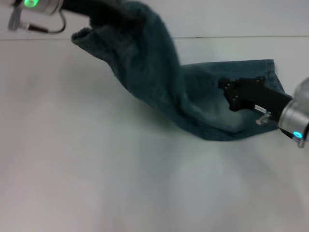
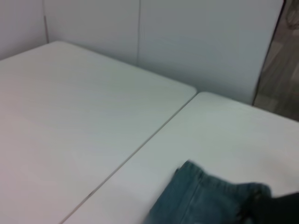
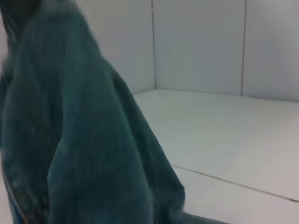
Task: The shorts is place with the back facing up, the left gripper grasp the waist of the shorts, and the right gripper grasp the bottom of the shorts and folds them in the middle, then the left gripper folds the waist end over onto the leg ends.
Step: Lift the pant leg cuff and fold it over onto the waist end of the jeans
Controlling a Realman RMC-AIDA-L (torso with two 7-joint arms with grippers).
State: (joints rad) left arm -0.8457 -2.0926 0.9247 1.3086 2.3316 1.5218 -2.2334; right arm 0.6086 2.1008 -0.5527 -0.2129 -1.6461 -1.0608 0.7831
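The left black two-fingered pincer holds the gathered waist of the faded blue-green denim shorts aloft; their long axis slopes down to the leg hems on the white counter, above which the right black pincer moves, grip unclear.

Setting: a plain test room or lab, as far as I can tell. Before me, white tables pushed edge to edge, with a dark seam between two of them. Behind them, pale wall panels with thin vertical joints, meeting at a corner. Past the panels' edge, a strip of grey wood-look floor. No furnishings of a home or shop show.
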